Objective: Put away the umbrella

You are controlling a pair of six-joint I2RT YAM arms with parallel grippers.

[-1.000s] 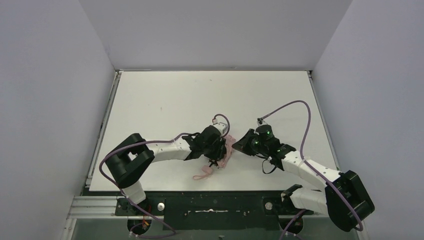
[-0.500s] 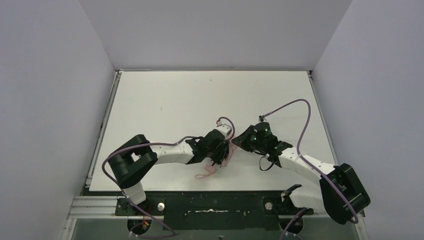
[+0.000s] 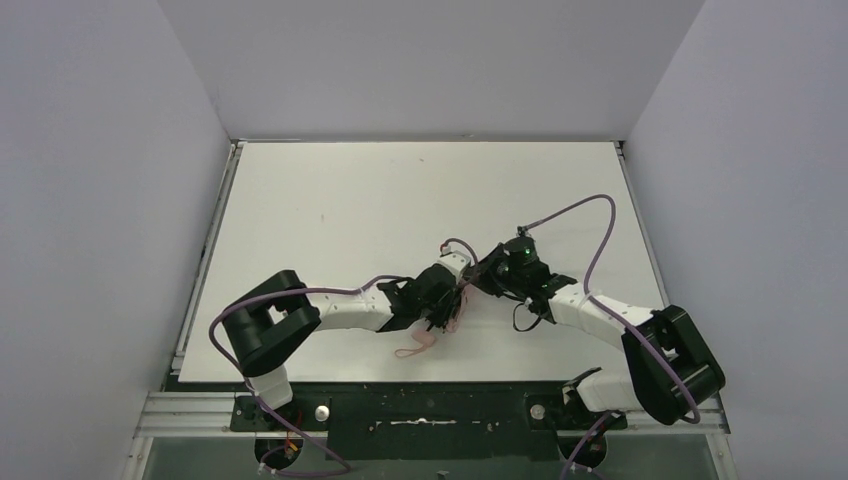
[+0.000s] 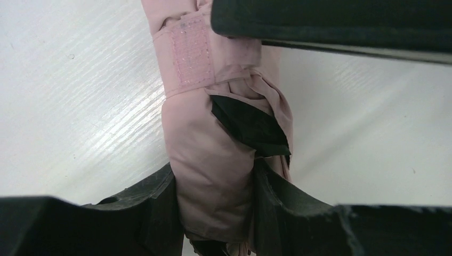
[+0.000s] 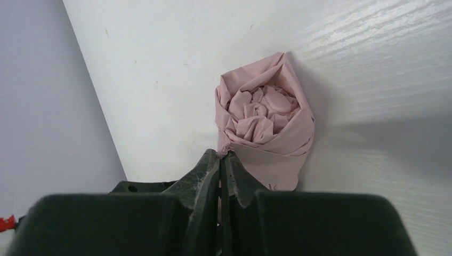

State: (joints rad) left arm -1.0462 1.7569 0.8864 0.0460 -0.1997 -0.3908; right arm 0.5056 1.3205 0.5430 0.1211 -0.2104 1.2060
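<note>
Two robot arms meet over a white table (image 3: pixel 330 200) walled in pale grey. The left arm stretches low from its base at the near edge, reaching rightward to the middle. The left gripper (image 3: pixel 441 308) is clamped from both sides on a compact folding umbrella (image 4: pixel 208 160) of pale pink cloth with a black lining. Its black fingers (image 4: pixel 154 205) are part-way apart, pressed against the rolled bundle.

The umbrella is held tilted, its crumpled end raised off the table, near the front edge, between the two grippers. A pink fastening band (image 4: pixel 189 56) is wrapped round it, and a flap of black lining shows beneath the band. A thin pink strap loop (image 3: pixel 415 347) trails on the table towards the near edge.

The right arm bends in from the opposite side, forearm angled leftward. The right gripper (image 5: pixel 220 160) has its jaws nearly closed, the tips touching the edge of the bundle's crumpled end. Whether any cloth is pinched between them cannot be told.
</note>
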